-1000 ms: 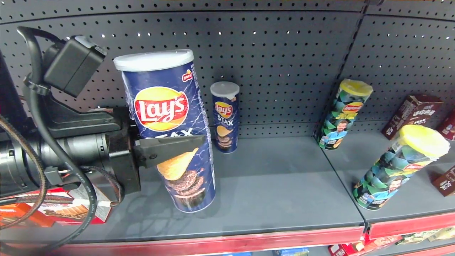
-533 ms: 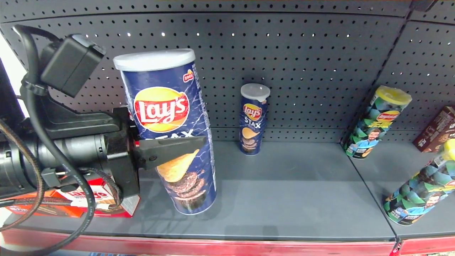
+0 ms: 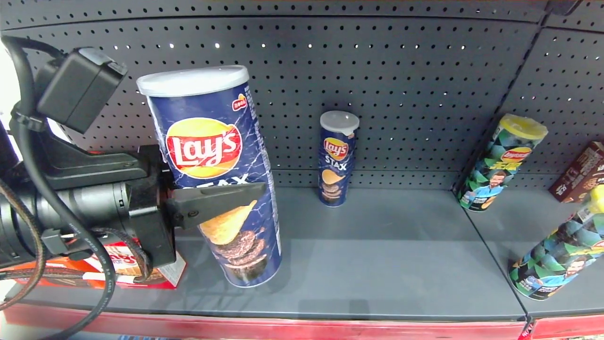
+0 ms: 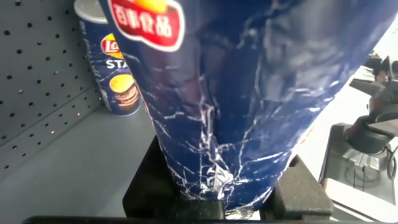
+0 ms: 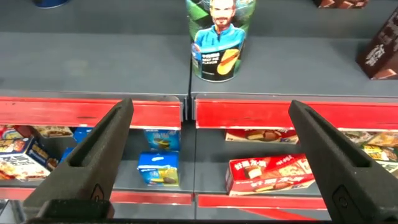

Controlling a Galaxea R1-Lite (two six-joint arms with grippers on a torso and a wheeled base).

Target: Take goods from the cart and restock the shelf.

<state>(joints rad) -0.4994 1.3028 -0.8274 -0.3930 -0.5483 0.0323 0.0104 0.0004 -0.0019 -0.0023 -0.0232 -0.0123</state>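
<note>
My left gripper (image 3: 226, 196) is shut on a tall blue chips can (image 3: 212, 174) with a white lid, held slightly tilted over the front left of the grey shelf (image 3: 377, 264). I cannot tell whether its base touches the board. In the left wrist view the can (image 4: 249, 93) stands close between the dark fingers (image 4: 298, 193). A second blue chips can (image 3: 336, 158) stands upright at the back by the pegboard, also seen as the can (image 4: 115, 68). My right gripper (image 5: 211, 155) is open in front of the red shelf edge (image 5: 249, 115), holding nothing.
Two green cans with yellow lids (image 3: 501, 163) (image 3: 557, 255) stand on the right shelf section, one seen as the can (image 5: 221, 37). A brown box (image 3: 578, 172) is at the far right. Red and orange boxes (image 3: 122, 271) lie behind the left arm. Lower shelves hold blue packs (image 5: 158, 168) and a red box (image 5: 270, 174).
The camera swung left early on, shifting the shelf to the right in the picture. Since then my left gripper has carried the blue can a little to the left.
</note>
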